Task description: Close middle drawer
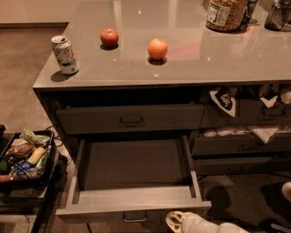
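Observation:
The middle drawer [134,200] is a wide dark grey-brown drawer, pulled far out below the counter, and its long box is empty. Its flat front faces the bottom edge of the view, with a small pull handle [135,217] at centre. My gripper [182,222], pale and cream-coloured, is at the bottom edge just in front of the drawer front and a little right of the handle. The arm runs off to the lower right.
Above it, a wide drawer [129,119] is almost shut. The grey countertop [182,59] holds a soda can [64,55], a red apple [109,37], an orange [157,48] and a jar [226,13]. Right-hand drawers [241,145] hold packets. A black tray of snacks [25,157] stands at the left.

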Robot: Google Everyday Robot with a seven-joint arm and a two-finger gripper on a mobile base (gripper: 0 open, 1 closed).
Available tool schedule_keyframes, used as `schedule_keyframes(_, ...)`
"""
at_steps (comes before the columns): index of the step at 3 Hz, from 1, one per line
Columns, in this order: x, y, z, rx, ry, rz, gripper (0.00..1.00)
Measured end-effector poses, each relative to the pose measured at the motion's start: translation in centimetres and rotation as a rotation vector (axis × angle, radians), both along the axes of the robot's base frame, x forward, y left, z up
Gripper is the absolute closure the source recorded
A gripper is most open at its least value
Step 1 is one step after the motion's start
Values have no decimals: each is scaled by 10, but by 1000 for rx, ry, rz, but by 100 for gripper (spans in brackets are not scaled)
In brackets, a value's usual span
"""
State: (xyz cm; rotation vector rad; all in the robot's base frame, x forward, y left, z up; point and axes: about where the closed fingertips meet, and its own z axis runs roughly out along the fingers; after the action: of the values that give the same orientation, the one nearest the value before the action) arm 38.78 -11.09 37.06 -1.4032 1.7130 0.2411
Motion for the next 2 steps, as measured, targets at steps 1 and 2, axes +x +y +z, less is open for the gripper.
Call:
schedule_keyframes(1,15,4,9,5,-36,20,100)
schedule_keyframes(2,32,11,13,12,-60,41,100)
